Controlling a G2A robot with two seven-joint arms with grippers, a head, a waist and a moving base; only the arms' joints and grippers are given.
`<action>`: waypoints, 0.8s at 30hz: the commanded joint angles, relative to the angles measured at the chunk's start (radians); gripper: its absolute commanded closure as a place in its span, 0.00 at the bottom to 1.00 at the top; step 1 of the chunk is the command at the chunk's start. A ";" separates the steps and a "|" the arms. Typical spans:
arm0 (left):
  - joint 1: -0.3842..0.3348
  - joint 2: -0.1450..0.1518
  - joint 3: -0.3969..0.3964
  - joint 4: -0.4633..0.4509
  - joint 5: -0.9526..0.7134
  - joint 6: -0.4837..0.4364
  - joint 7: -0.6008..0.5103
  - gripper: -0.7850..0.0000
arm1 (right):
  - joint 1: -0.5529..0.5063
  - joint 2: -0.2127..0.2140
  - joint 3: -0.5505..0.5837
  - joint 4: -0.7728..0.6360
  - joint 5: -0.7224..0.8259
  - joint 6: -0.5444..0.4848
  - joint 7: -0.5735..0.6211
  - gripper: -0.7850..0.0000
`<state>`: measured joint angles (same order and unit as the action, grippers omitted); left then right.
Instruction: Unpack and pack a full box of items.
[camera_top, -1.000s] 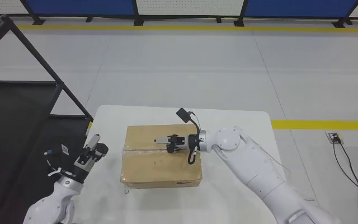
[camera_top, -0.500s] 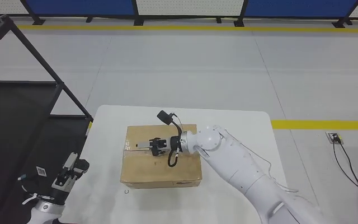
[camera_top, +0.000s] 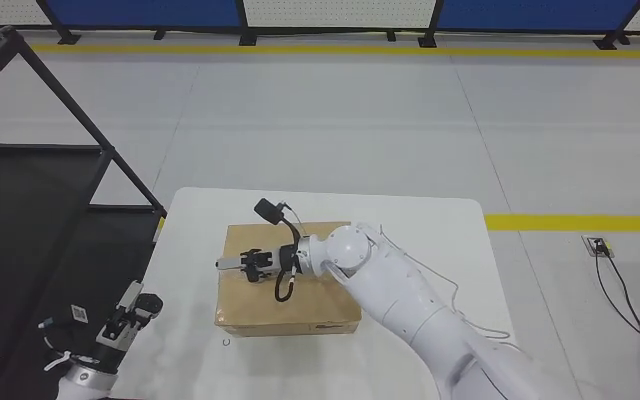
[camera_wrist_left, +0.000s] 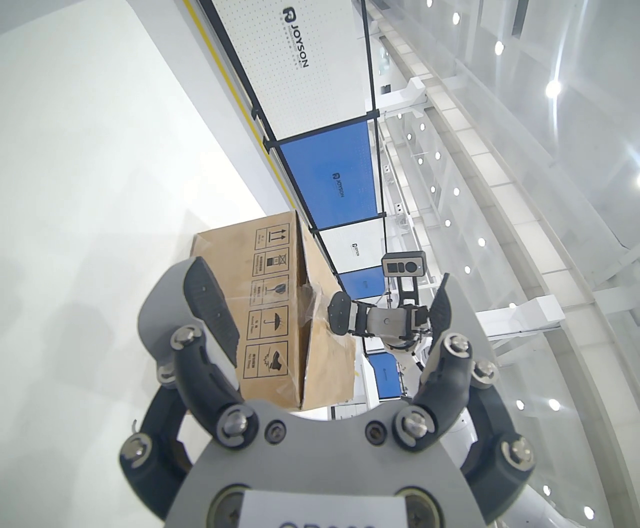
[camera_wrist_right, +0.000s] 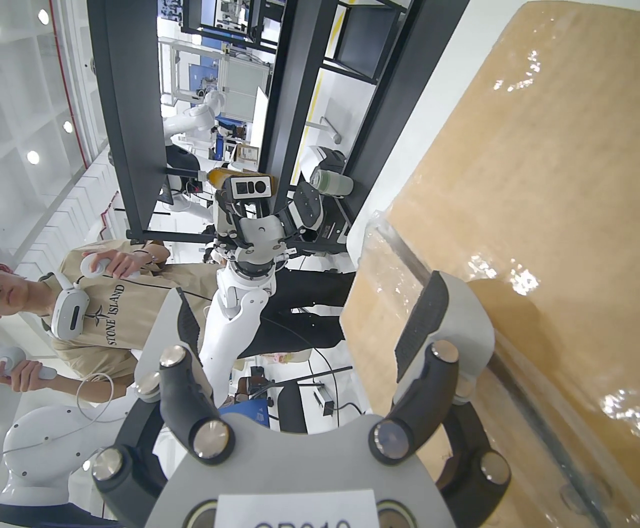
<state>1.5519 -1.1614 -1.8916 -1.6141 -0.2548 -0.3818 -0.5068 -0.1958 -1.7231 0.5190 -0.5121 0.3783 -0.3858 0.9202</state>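
A closed cardboard box (camera_top: 290, 305) with clear tape along its top seam sits in the middle of the white table (camera_top: 420, 230). My right gripper (camera_top: 240, 264) lies low over the box top near its left edge, open, with one finger (camera_wrist_right: 425, 320) resting by the taped seam on the box (camera_wrist_right: 500, 200). Nothing is held between its fingers. My left gripper (camera_top: 130, 305) hovers open and empty beyond the table's left edge, pointing toward the box (camera_wrist_left: 270, 310). From the left wrist, the right gripper (camera_wrist_left: 345, 315) shows at the box's top edge.
A black metal frame (camera_top: 60, 110) stands to the left of the table. A tiny hook-shaped item (camera_top: 227, 343) lies on the table in front of the box. The table's right side is bare.
My right gripper has slid leftward across the box top, from its middle to its left edge. The left arm has drawn back and down, away from the table's left side.
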 joint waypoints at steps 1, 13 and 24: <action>-0.008 0.001 0.002 0.006 0.010 0.000 -0.003 0.00 | 0.007 -0.010 0.003 0.019 0.009 -0.011 0.017 0.00; -0.051 0.008 0.028 0.012 0.045 0.013 -0.030 0.00 | 0.028 -0.005 0.053 0.104 -0.005 -0.032 0.078 0.00; -0.071 0.011 0.054 0.011 0.068 0.021 -0.034 0.00 | -0.011 0.067 0.139 0.066 -0.042 -0.082 0.076 0.00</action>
<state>1.4822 -1.1503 -1.8403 -1.6027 -0.1884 -0.3612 -0.5402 -0.2016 -1.6646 0.6497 -0.4363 0.3445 -0.4674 1.0009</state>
